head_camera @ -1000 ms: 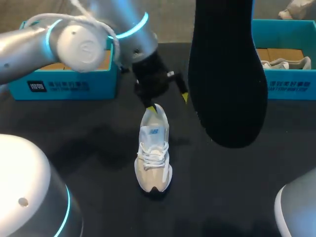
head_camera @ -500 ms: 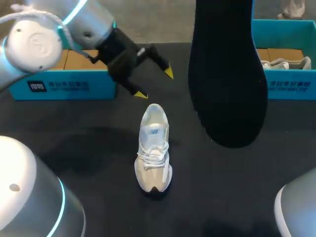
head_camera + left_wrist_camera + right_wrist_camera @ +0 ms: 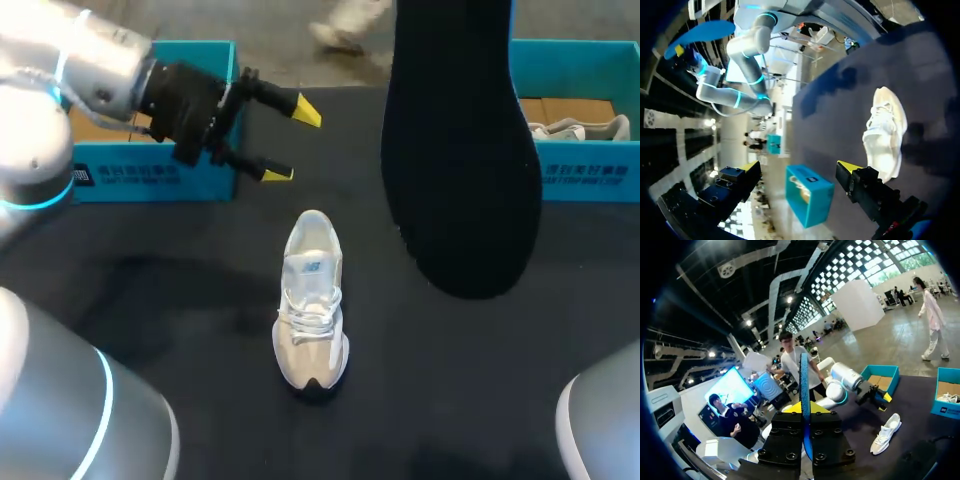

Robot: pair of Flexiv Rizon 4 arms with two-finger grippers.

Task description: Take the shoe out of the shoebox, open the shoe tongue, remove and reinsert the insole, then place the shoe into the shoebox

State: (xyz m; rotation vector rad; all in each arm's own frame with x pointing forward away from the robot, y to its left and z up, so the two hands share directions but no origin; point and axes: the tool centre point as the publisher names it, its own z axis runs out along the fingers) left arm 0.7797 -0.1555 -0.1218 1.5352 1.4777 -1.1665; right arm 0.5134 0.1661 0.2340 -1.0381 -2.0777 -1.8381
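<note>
This is a robot demonstration station inside a large hall, closer to a trade-fair or factory floor than to a home or office. The right wrist view shows a high dark roof point(image 3: 790, 280) crossed by long silver ducts above a wide, bare grey floor point(image 3: 890, 347). The station itself is a dark tabletop point(image 3: 180, 290) carrying the teal left shoebox point(image 3: 150, 175), the right shoebox point(image 3: 580, 170) and a single white shoe point(image 3: 312, 300), tended by the silver left arm point(image 3: 40, 120) with its glowing blue ring.
</note>
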